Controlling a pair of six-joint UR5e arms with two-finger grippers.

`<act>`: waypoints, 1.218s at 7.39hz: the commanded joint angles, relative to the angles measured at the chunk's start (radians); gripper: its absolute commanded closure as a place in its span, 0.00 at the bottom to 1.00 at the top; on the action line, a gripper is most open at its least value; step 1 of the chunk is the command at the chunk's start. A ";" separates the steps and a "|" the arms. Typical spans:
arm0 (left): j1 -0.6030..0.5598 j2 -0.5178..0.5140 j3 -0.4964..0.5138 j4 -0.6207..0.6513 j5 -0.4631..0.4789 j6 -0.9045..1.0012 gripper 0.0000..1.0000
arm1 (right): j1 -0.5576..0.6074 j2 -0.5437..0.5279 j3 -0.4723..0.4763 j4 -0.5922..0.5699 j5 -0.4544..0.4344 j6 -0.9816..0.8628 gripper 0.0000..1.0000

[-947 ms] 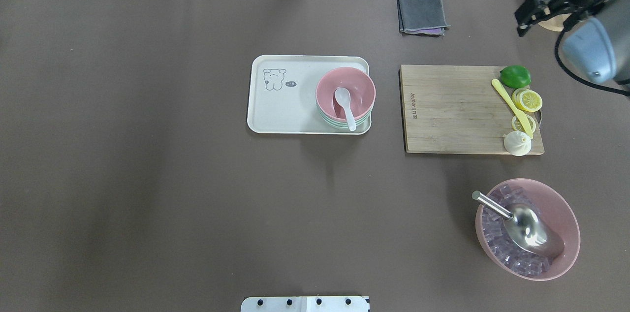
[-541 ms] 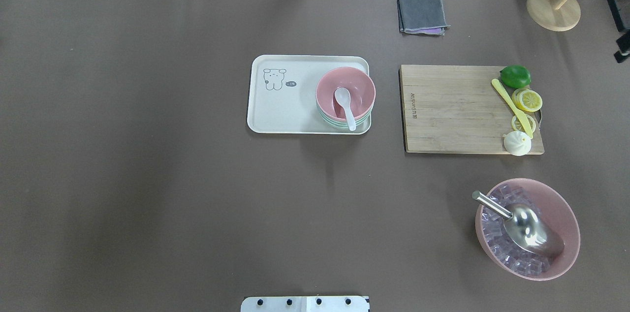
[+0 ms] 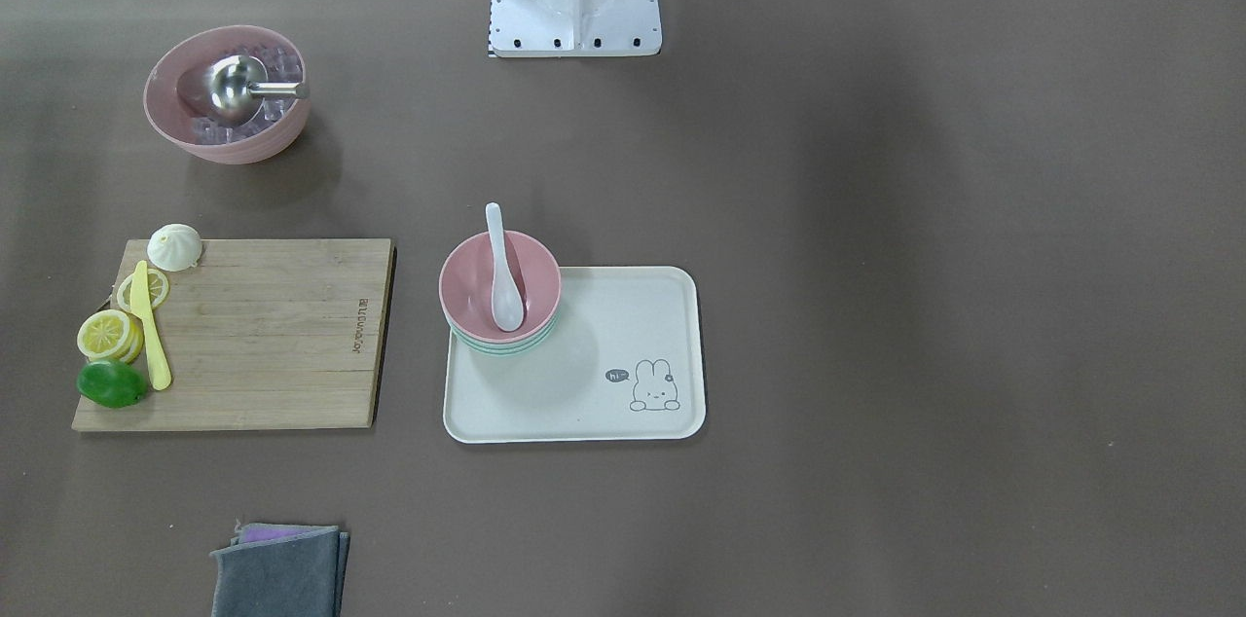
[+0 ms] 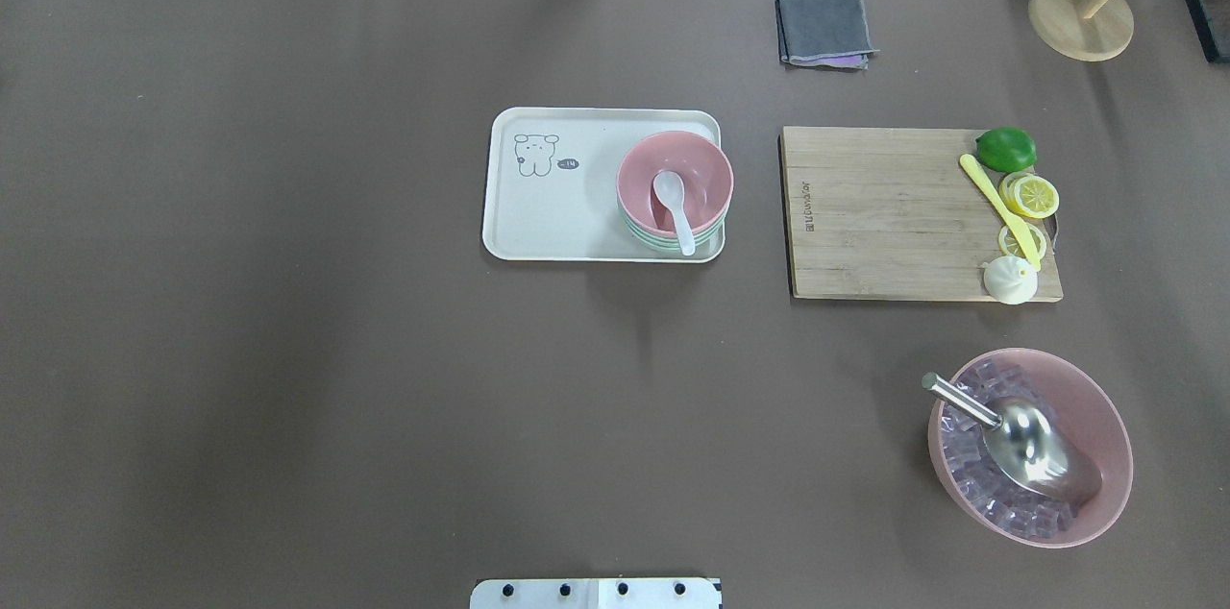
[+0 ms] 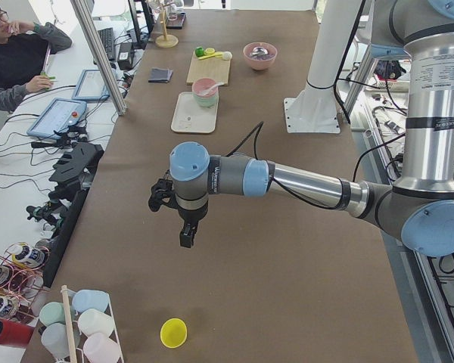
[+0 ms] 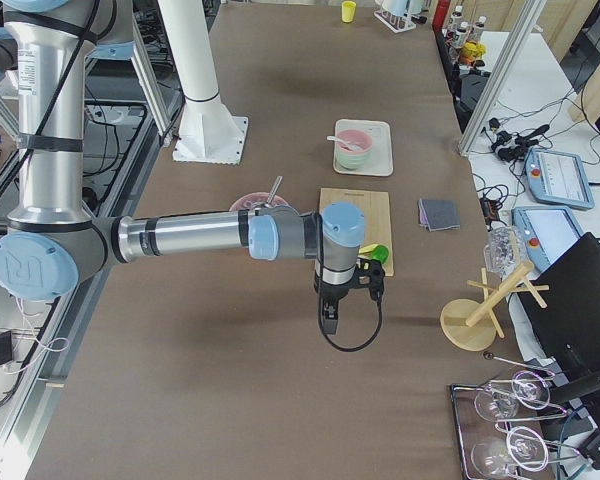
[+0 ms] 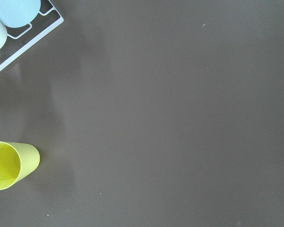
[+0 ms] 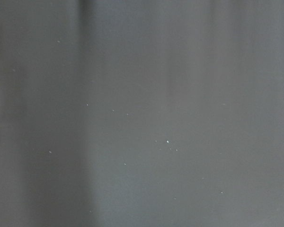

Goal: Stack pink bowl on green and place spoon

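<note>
The pink bowl (image 4: 707,171) sits nested in the green bowl (image 3: 501,346), which shows only as a thin rim beneath it, at the right end of the white tray (image 4: 548,225) just above the middle of the overhead view. The white spoon (image 4: 676,213) lies in the pink bowl, its scoop in the hollow and its handle leaning on the rim nearest the bottom of that frame. In the view from the robot's left, the left end effector (image 5: 185,236) hangs pointing down over bare bench (image 4: 288,378), left of the frame's centre. The stacked bowls are far up near the top of that frame, well apart from it. I cannot tell whether its fingers stand wide or narrow. Its wrist camera looks onto bare surface with a yellow cup (image 7: 9,164) at lower left. In the view from the robot's right, the right end effector (image 6: 328,320) hangs near the frame's centre, just below the wooden cutting board (image 4: 884,225), with the tray and bowls higher in the frame and well apart from it. Its opening cannot be told either. A larger pink bowl of ice (image 4: 1107,412) with a metal scoop (image 4: 1038,455) stands at the overhead view's lower right
</note>
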 commanded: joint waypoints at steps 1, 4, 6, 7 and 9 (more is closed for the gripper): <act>-0.002 0.032 0.009 -0.001 0.004 0.000 0.02 | 0.019 -0.057 0.006 0.047 0.003 0.008 0.00; 0.000 0.057 0.020 -0.001 0.007 -0.001 0.02 | 0.025 -0.071 0.007 0.047 0.003 0.006 0.00; 0.000 0.068 0.025 -0.004 0.009 -0.003 0.02 | 0.030 -0.073 0.016 0.047 0.003 0.008 0.00; 0.000 0.072 0.025 -0.004 0.009 -0.003 0.02 | 0.031 -0.073 0.024 0.047 0.005 0.008 0.00; 0.000 0.072 0.023 -0.002 0.009 -0.003 0.02 | 0.033 -0.073 0.024 0.047 0.005 0.008 0.00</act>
